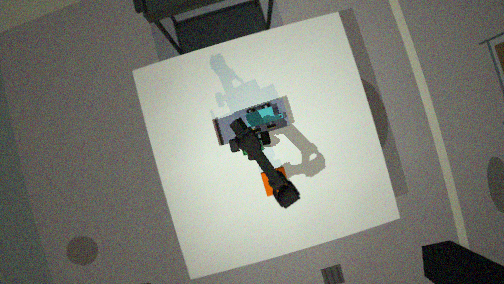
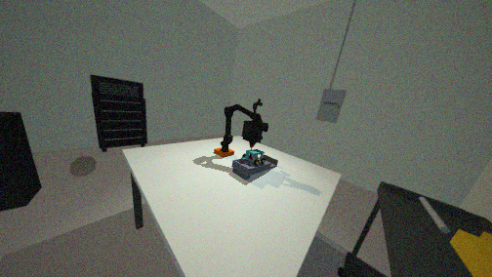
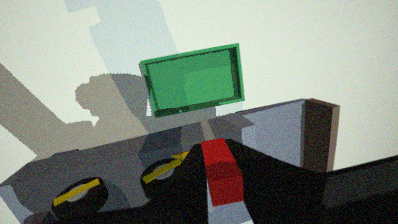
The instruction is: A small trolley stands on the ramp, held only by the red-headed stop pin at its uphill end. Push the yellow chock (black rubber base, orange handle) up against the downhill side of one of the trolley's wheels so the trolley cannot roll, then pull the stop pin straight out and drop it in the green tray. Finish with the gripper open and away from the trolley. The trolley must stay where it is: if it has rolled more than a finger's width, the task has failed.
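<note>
I've got the gripper (image 3: 222, 187) clamped on the red pin (image 3: 220, 172), its head sitting between the black fingers in the wrist view. Green tray (image 3: 192, 80) lies on the white table (image 1: 320, 220), just past the grey ramp (image 3: 272, 132). Two black wheels with yellow hubs (image 3: 80, 197) show low on the left. From the top, the arm (image 1: 260, 155) reaches over the ramp beside the teal trolley (image 1: 261, 116); its orange base (image 1: 268, 189) is nearby. I cannot make out the chock.
</note>
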Robot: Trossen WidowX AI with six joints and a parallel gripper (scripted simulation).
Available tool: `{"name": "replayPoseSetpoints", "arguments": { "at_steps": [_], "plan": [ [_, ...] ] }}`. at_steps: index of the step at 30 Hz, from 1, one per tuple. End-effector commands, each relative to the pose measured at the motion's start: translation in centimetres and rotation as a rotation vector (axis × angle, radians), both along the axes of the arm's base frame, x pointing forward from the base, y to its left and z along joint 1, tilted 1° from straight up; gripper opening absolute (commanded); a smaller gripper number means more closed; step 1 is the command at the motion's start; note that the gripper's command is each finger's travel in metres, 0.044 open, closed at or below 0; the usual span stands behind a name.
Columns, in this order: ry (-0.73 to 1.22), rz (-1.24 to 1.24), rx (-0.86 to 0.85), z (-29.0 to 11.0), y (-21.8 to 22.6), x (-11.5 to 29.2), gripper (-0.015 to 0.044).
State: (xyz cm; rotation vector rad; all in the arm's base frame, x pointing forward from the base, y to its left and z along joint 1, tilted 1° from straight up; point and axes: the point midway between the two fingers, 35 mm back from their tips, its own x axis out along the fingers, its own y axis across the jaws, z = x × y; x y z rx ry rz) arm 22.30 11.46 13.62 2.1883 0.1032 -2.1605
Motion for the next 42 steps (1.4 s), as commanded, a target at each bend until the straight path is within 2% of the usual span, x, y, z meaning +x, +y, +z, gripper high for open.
{"name": "replayPoseSetpoints", "arguments": {
  "at_steps": [1, 13, 18, 28, 42],
  "plan": [
    [0.0, 0.021, 0.007, 0.0, 0.0, 0.0, 0.0],
    [0.007, 0.042, 0.008, -2.0, -0.3, -2.5, 0.0],
    [0.008, 0.042, 0.012, -2.1, -0.3, -2.6, 0.0],
    [0.027, 0.044, 0.173, -4.7, 0.5, -2.5, 0.0],
    [0.028, 0.044, 0.184, -8.4, 2.6, -2.9, 0.0]
  ]
}}
